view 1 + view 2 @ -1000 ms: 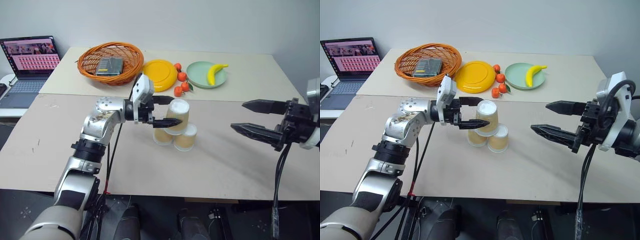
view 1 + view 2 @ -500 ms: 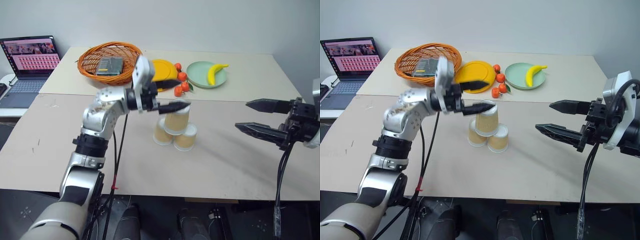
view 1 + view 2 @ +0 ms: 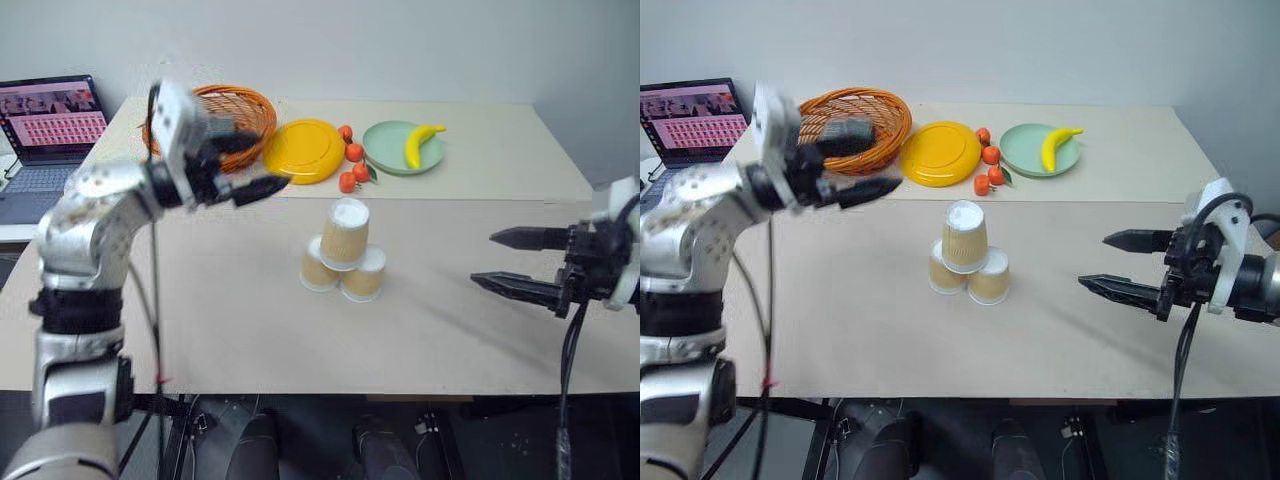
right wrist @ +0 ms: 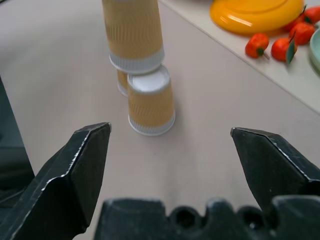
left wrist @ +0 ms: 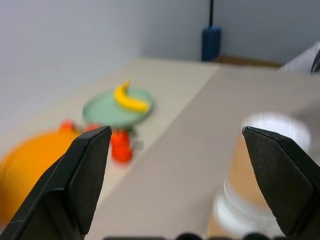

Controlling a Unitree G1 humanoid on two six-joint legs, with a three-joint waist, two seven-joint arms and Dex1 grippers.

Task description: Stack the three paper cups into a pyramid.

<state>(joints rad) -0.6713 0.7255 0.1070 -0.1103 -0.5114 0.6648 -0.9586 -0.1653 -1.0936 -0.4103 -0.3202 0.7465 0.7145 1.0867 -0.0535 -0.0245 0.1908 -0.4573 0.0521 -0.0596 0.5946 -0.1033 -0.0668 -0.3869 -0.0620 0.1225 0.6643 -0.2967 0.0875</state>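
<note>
I see the three paper cups (image 3: 342, 258) standing upside down near the middle of the counter (image 3: 450, 340), well in from its front edge: two side by side and touching, the third on top of them, straddling the pair. To my eye the pyramid is built.

My left hand (image 3: 238, 165) is up and off toward the counter's far left, in front of the wicker basket (image 3: 880, 120), fingers spread wide and grasping nothing. My right hand (image 3: 1122, 264) hovers over the right side of the counter, about midway between front and back, released and empty too, fingers pointing roughly level across toward the stack.

What matters for any coming move: the cups lie to the right of my left hand and to the left of my right hand, both well apart from them. The stack's long axis is vertical, so a sideways brush would likely topple the top cup. I judge the left hand slightly nearer, and I would keep both clear.
</note>
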